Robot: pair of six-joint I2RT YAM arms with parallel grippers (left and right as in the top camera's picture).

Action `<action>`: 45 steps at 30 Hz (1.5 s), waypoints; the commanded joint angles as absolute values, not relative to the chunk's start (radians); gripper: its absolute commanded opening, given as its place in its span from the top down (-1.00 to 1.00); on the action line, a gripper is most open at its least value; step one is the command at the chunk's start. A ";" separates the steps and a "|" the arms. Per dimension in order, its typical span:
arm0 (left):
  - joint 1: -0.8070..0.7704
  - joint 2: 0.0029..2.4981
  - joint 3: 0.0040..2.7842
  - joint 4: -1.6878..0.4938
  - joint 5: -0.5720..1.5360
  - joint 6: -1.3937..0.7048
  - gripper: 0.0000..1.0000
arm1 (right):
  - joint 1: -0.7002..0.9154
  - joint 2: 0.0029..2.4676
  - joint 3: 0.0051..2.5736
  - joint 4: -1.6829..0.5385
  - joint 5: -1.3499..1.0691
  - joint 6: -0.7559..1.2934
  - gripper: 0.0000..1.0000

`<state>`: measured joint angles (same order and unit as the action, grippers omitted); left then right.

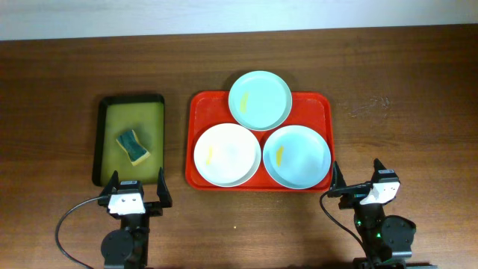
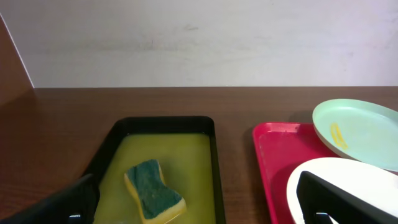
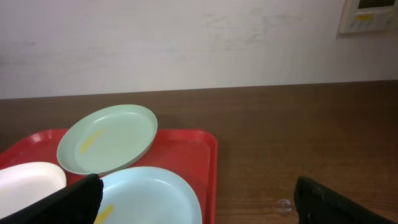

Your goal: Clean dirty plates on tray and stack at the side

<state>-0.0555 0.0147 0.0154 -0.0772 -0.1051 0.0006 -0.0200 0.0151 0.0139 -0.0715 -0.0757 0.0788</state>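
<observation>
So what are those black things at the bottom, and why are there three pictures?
Those are two robot arms. Each ends in a gripper, a two-finger claw: the left gripper and the right gripper. Both are open and hold nothing.

One picture looks down from above the brown wooden table. The other two come from small cameras on the robot's wrists, so the dark shapes at their bottom corners are its own fingers.

On the table lies a big red plastic tray with three round plates: a white plate, a mint green plate resting partly on the tray's back rim, and a light blue plate. Each has a yellow smear. Left of it, a smaller black tray with an olive-green inside holds a yellow and green sponge.
</observation>
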 commanded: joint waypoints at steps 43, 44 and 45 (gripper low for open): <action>-0.052 0.009 0.009 0.010 0.665 -0.011 -0.99 | -0.028 0.015 0.006 -0.072 -0.067 0.082 -0.97; -0.052 0.009 0.009 0.064 0.929 -0.010 -0.99 | -0.028 0.015 0.006 -0.072 -0.067 0.082 -0.97; -0.052 0.009 0.009 0.108 1.041 -0.010 -0.99 | -0.028 0.015 0.006 -0.072 -0.068 0.082 -0.97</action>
<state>-0.0513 0.0151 0.0097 0.0189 0.3447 -0.0036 -0.0200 0.0151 0.0139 -0.0715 -0.0757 0.0792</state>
